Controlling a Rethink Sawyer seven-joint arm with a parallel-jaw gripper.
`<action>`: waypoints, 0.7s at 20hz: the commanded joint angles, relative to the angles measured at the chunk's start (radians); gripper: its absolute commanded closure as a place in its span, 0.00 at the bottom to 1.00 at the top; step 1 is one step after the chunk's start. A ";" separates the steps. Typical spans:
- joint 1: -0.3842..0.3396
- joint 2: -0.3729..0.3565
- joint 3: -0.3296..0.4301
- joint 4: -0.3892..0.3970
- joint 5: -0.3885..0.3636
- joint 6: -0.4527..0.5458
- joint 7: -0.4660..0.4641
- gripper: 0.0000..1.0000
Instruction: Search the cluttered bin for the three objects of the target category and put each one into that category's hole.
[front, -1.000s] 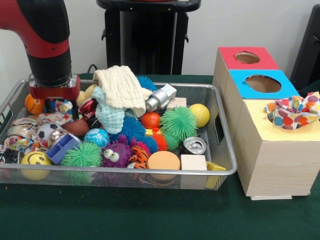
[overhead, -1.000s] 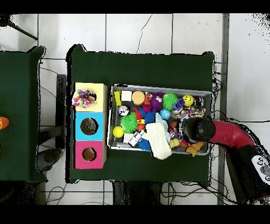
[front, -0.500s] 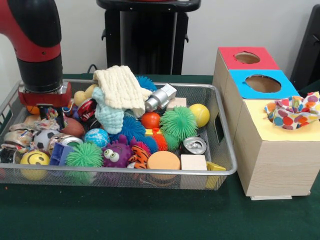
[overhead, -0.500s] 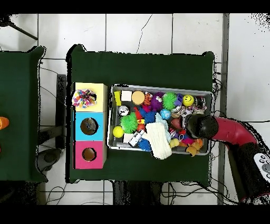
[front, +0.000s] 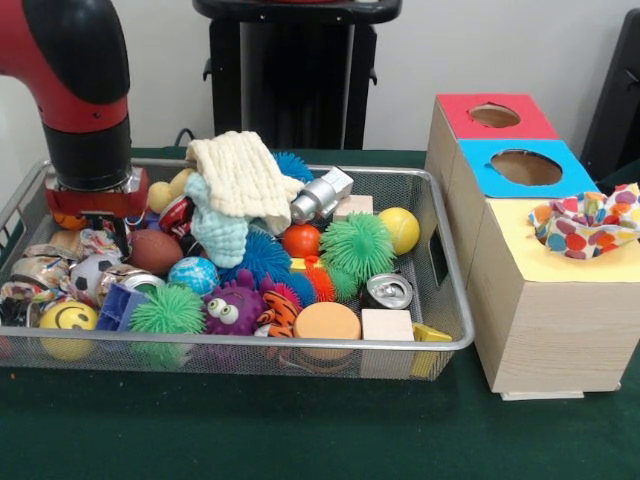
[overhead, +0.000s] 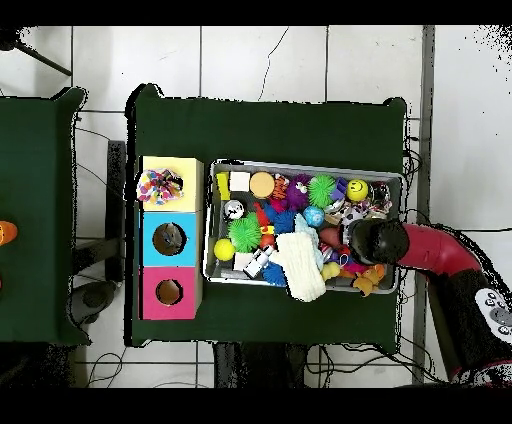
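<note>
My gripper (front: 100, 222) is lowered into the left end of the wire bin (front: 440, 255), just left of a brown football (front: 155, 250) and over crinkly patterned wrappers (front: 45, 268). Its tips are hidden among the items. The overhead view shows the arm's black wrist (overhead: 378, 241) over the bin's right end (overhead: 400, 215). A cream cloth (front: 240, 175) lies on a light blue knitted cloth (front: 215, 232) at the bin's middle back. A polka-dot cloth (front: 585, 225) sits in the yellow box's hole. The blue hole (front: 526, 167) and the red hole (front: 495, 115) stand open.
The bin is packed with spiky balls (front: 357, 245), a yellow ball (front: 400, 230), a smiley ball (front: 68, 320), a purple eyed toy (front: 232, 308), cans (front: 388, 291), wooden blocks (front: 387, 325) and a metal piece (front: 320, 195). The three boxes (overhead: 168, 238) stand beside the bin.
The gripper slid toward the bin's left wall, then eased back a little. The wrappers and the blue block beneath it shifted, and more of the brown football shows.
</note>
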 joint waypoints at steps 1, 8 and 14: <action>0.035 0.071 0.013 -0.003 -0.027 -0.063 0.042 1.00; 0.057 -0.401 0.010 0.351 0.150 0.085 0.105 1.00; 0.119 -0.542 0.002 0.461 0.343 0.173 0.190 1.00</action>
